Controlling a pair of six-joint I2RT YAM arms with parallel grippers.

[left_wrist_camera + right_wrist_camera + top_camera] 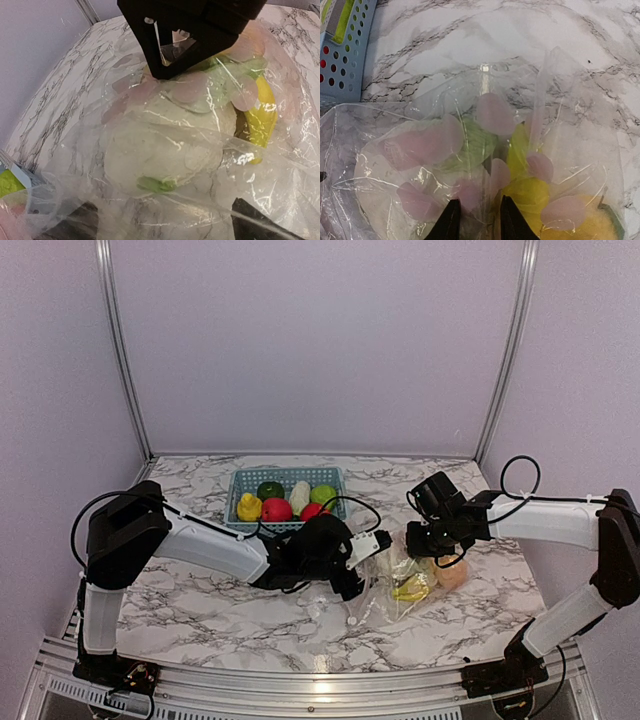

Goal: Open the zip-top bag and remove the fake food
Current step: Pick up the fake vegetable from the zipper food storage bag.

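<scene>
- Zip-top bag lies crumpled on the tabletop, right of centre in the top view, below and right of the basket.
- Its long axis runs roughly from lower left to upper right in the top view; the upper right end is lifted toward the right arm's tip.
- Can't tell which end has the zipper edge; the plastic is too wrinkled and shiny.
- Right fingers are nearly closed and pinch a fold of the bag's plastic. In the left wrist view that black tip clamps the film at the top centre of the frame.
- Left fingers are spread wide and hold nothing. They show as dark tips at lower left and lower right of the left wrist view, with bag plastic bulging between them. Can't tell if they touch it.
- Fake food is in the bag: white cauliflower with a green bit under it, at frame centre.
- Yellow banana is to its right, a green piece sits above it, and an orange piece is at the bag's right end.
- The basket sits at the upper centre of the tabletop, apart from the bag.
- It holds more toys: yellow, dark green, white and light green ones, plus two red ones.
</scene>
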